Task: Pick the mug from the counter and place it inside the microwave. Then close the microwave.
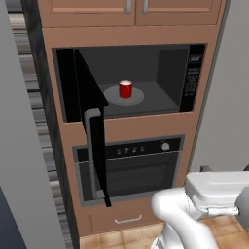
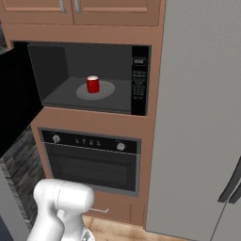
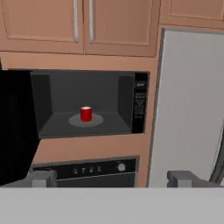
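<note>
Nearest to the hand camera are the two finger tips (image 3: 38, 178) of the gripper (image 3: 111, 179), one at each side of the bottom edge. They stand wide apart, so the gripper is open, and nothing is between them.

Behind them, well apart from the gripper, is the microwave (image 3: 140, 103). It is built into brown cabinets, and its door (image 1: 90, 126) is swung open to the left. In the left base view the door shows almost edge-on, with its grey vertical handle (image 1: 90, 146) toward the camera. The button panel (image 2: 139, 80) is on the right side of the microwave.

The mug (image 1: 125, 89) is inside the microwave. It is red, it stands upright, and it rests on the grey round turntable (image 1: 136, 97), close to its middle. Its handle cannot be made out.

Under the microwave is a black oven (image 2: 94, 167) with knobs and a dark glass front. Under the oven is a drawer (image 1: 127, 217). Two cabinet doors (image 3: 78, 24) with grey handles are above the microwave. To the right of the cabinets stands a tall grey fridge (image 2: 197, 117).

The white arm (image 1: 194, 214) is low in both base views, in front of the oven.
</note>
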